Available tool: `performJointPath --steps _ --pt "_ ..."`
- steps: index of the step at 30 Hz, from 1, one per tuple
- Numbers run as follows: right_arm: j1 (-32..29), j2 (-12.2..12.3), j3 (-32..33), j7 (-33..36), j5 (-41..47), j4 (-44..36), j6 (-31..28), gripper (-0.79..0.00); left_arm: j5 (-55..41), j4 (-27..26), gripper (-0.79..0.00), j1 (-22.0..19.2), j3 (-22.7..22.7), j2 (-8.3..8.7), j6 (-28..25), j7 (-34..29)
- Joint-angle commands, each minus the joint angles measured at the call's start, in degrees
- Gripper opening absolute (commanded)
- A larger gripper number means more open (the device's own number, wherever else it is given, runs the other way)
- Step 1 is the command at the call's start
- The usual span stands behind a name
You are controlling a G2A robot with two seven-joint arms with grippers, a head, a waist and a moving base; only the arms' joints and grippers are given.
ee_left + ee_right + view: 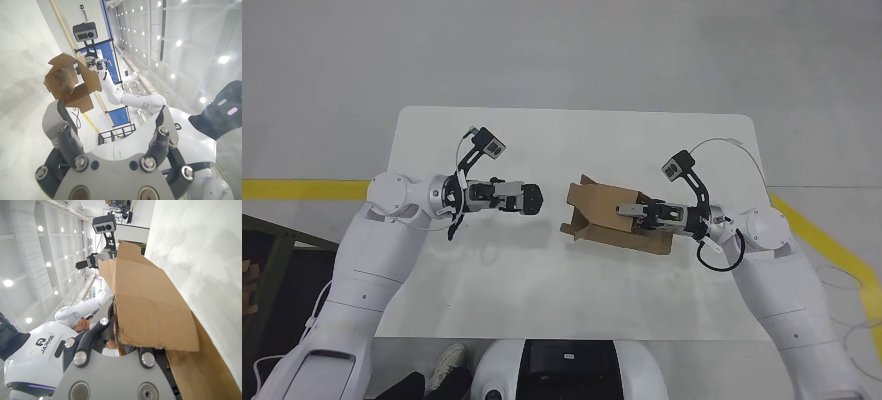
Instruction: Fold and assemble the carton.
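top view: brown carton (607, 212) part-folded, held above white table (542, 290), right of centre; right gripper (627, 210) on it; left gripper (532, 199) near, apart; left wrist view: left gripper fingers (63, 111) spread; carton open-ended, flaps splayed; right wrist view: right gripper clamped on carton panel

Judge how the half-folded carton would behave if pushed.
The carton looks thin and hollow, so probably light. Its flaps splay loose, so a push likely bends them first. Gripped by the right pincer at one end only, it may pivot.
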Motion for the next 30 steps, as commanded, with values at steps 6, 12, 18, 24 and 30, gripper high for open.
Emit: performJointPath --steps 6,12,18,24,30 --pt "0.0 0.0 0.0 0.0 0.0 0.0 0.0 -0.785 3.37 -1.76 0.0 1.17 -1.2 0.13 -9.55 5.13" --pt "0.0 0.0 0.0 0.0 0.0 0.0 0.0 -0.785 10.12 -5.97 0.0 4.41 -0.94 1.4 -20.74 16.3" --pt "0.0 0.0 0.0 0.0 0.0 0.0 0.0 -0.785 30.07 -7.99 0.0 5.16 3.23 5.12 -35.3 30.86" --pt "0.0 0.0 0.0 0.0 0.0 0.0 0.0 -0.785 42.61 -10.66 0.0 3.15 4.81 8.46 -39.7 35.3" --pt "0.0 0.0 0.0 0.0 0.0 0.0 0.0 -0.785 48.43 -13.97 0.0 3.69 4.03 9.41 -39.7 37.83"
